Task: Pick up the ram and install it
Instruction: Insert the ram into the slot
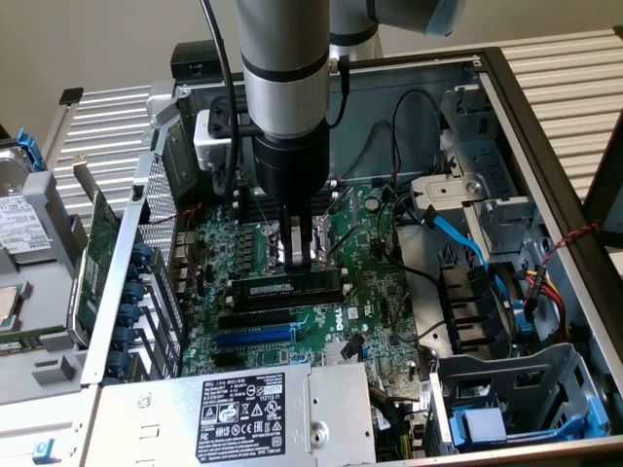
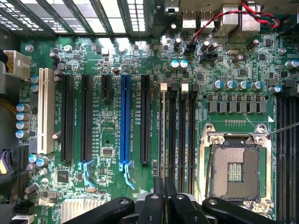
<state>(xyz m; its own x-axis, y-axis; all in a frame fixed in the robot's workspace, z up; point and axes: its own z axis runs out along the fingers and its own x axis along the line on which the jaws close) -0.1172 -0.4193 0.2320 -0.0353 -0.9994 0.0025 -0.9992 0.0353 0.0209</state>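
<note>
Motherboard [image 1: 375, 302] lying flat inside an open computer case [image 1: 531, 126], with my arm reaching straight down onto it. My jaws are drawn nearly together, clamped on the ram [image 1: 287, 290], a long thin stick with a pale label. It stands on edge directly beneath my jaws, held at about its middle.

In the wrist view the ram [image 2: 162, 135] shows edge-on, a thin line running out from between my jaws. It is lined up along the first of the black memory slots [image 2: 182, 135]. The other slots lie just beside it, with the bare processor socket [image 2: 233, 170] beyond them and the blue expansion slot [image 2: 124, 121] on the opposite side.

I judge the step in hand to be the install itself, since the stick is at its slot. I cannot tell whether it is fully seated, or whether the white end clips [image 2: 163, 87] have closed on it. The next move calls for straight, even downward pressure, with the stick kept upright and square so that neither end binds.
</note>
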